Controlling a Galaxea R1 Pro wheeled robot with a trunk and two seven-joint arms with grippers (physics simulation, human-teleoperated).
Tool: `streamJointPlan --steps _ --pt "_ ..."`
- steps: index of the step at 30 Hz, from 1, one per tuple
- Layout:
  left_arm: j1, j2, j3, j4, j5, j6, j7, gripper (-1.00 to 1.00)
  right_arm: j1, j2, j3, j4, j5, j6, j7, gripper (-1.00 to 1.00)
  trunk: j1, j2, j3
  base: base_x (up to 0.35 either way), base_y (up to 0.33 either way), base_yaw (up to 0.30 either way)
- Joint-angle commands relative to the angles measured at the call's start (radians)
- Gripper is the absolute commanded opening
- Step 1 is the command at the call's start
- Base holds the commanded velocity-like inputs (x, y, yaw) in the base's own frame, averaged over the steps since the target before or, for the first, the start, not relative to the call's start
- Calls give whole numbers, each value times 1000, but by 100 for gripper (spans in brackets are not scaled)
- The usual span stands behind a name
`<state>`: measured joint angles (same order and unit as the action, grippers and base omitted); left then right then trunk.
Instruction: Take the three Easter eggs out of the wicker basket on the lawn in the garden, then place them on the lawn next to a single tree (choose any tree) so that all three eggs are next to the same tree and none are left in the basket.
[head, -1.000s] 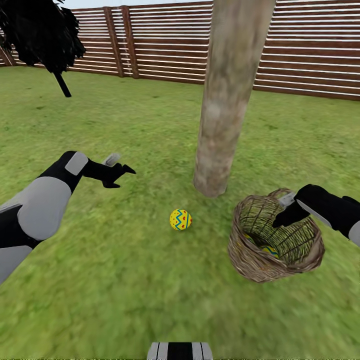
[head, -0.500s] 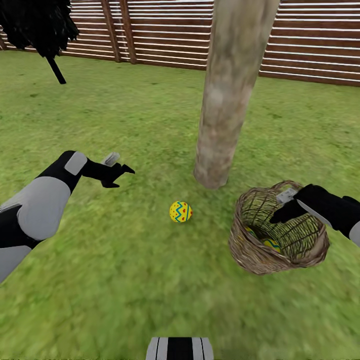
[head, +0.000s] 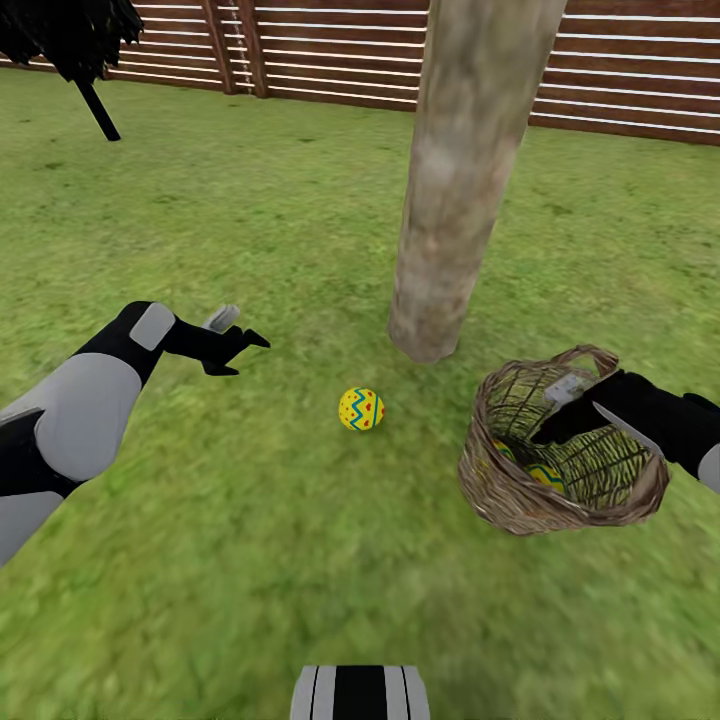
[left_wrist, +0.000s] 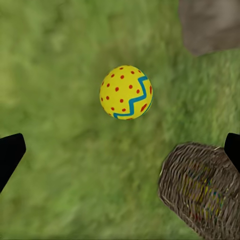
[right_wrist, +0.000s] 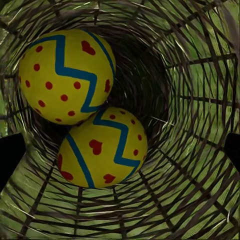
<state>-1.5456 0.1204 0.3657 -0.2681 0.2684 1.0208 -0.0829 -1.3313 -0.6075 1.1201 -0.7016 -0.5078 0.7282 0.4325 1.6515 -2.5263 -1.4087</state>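
Two Easter eggs (right_wrist: 85, 115) lie touching at the bottom of the wicker basket (head: 520, 505), at the tree's (head: 455, 200) 4 o'clock; a third (head: 361, 409) rests on the lawn (head: 250, 560). Yellow, zigzag-striped, probably rigid and slippery: grip across the widest girth. Right gripper (head: 550, 425), jaws apart, points into the basket; left gripper (head: 240, 350) hangs open.

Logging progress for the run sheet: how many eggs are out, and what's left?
Done: one Easter egg lies on the lawn near the tree. In hand: the right gripper hangs open at the mouth of the wicker basket, holding nothing. Left: two eggs sit touching inside it. The left gripper is open and empty.
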Motion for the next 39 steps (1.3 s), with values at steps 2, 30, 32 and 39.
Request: streamJointPlan --steps 2,30,32,39 --pt "-1 0 4 0 -8 4 -6 100 -2 -1 26 -1 2 -2 43 100 0 0 -1 0 0 0" --pt "-1 -4 7 0 -11 -1 -3 100 -2 -1 71 7 84 -69 123 100 0 0 -1 47 0 0" --pt "-1 -4 7 0 -11 -1 -3 100 -2 -1 71 7 84 -69 123 100 0 0 -1 8 0 0" --pt "-1 -1 7 0 -8 0 -4 100 -2 -1 70 6 77 -70 124 100 0 0 -1 1 0 0"
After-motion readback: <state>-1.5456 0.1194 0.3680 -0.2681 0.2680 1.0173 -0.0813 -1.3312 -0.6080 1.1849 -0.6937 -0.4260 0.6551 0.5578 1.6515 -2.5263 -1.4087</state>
